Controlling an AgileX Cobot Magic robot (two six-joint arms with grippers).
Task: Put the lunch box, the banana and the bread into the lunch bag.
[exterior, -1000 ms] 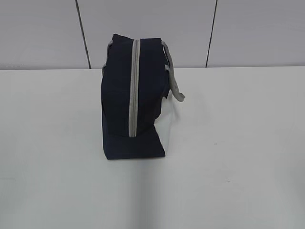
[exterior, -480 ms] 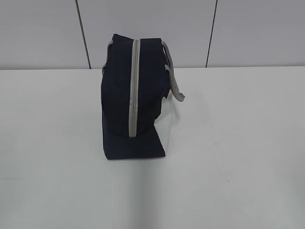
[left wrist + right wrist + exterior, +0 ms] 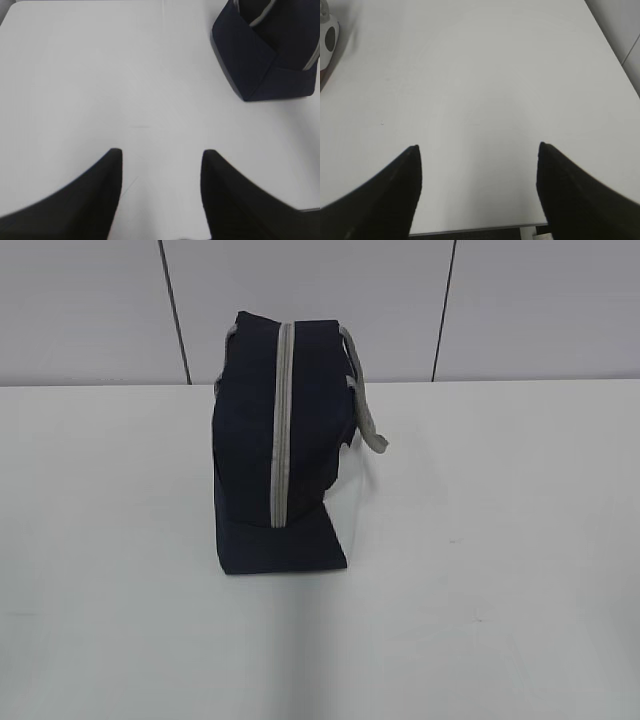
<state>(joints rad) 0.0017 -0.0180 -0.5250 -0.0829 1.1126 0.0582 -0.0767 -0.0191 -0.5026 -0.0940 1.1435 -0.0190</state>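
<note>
On table (image 3: 520, 540): lunch bag (image 3: 280, 440) zipped | left gripper (image 3: 161, 152) apart | right gripper (image 3: 479, 147) apart

The exterior view looks along the white table (image 3: 500, 590) from the front at a downward slant, facing the grey panelled wall (image 3: 540, 300), with the lunch bag (image 3: 280, 460) mid-frame at middling range. The left wrist view looks down and forward past its own left gripper (image 3: 161, 152), well up over the tabletop (the bag's end fills its upper right corner). The right wrist view looks likewise over the right gripper (image 3: 479, 147), across bare tabletop to the table's far edge.
</note>
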